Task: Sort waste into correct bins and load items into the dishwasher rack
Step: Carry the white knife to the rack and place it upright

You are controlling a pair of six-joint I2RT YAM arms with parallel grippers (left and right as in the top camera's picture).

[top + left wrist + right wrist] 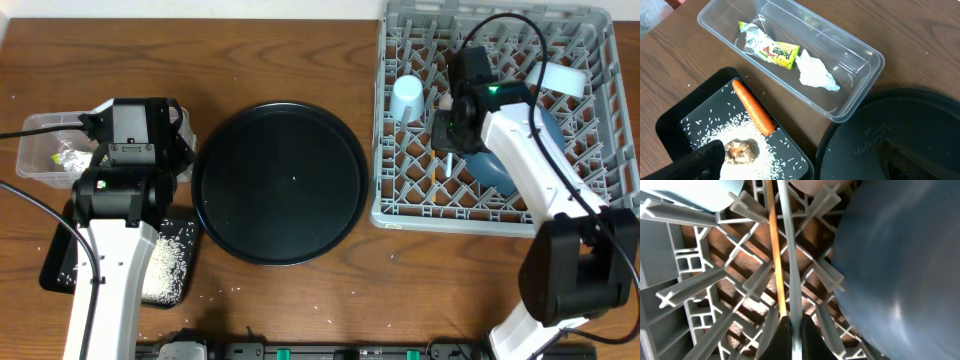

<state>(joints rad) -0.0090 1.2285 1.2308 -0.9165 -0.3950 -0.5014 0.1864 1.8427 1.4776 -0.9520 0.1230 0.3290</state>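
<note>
Right gripper (795, 336) pinched shut on the white spoon (790, 260) handle, with the wooden chopstick (774, 250) alongside, down in the dishwasher rack (700, 275). Left gripper (138, 122) is wide and empty. Below it the black tray (670, 119) holds carrot (753, 107) and rice (715, 131); the clear box (879, 57) holds wrapper (777, 51) and tissue (815, 75).

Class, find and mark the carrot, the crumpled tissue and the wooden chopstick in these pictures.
Carrot (754, 107): left wrist view, middle of its orange body.
Crumpled white tissue (815, 74): left wrist view, centre of the wad.
Wooden chopstick (775, 255): right wrist view, midway along the visible shaft.
</note>
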